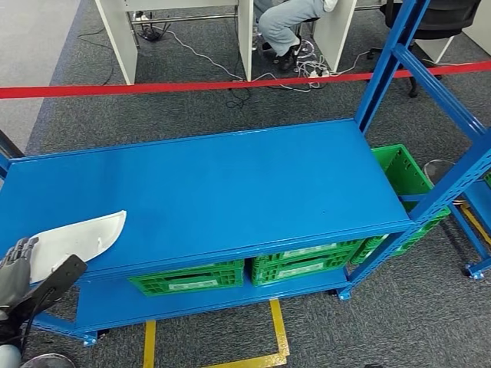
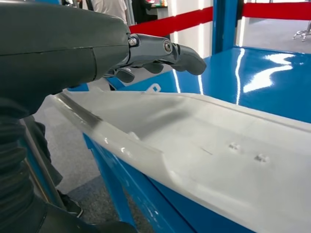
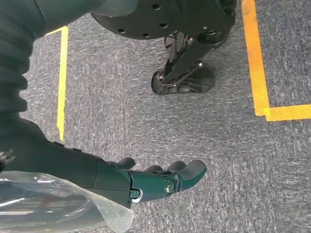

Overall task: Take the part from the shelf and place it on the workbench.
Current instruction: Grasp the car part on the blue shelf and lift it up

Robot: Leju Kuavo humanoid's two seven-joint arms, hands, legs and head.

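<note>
The part (image 1: 81, 239) is a long white curved panel lying at the left front of the blue top shelf (image 1: 232, 184), its near end reaching the shelf's front edge. My left hand (image 1: 16, 268) is at that near end. In the left wrist view its fingers (image 2: 165, 51) stretch out straight above the panel (image 2: 205, 155) with a gap showing between them and its surface, so nothing is gripped. My right hand (image 3: 154, 182) hangs over the grey carpet, fingers loosely spread and holding nothing.
Green crates (image 1: 191, 277) (image 1: 307, 261) stand on the lower shelf, with another (image 1: 405, 172) behind the right end. Blue uprights (image 1: 393, 54) rise at the right. A red barrier tape (image 1: 232, 84) runs across the back, and a person (image 1: 284, 23) sits beyond it. Yellow lines (image 1: 278, 330) mark the floor.
</note>
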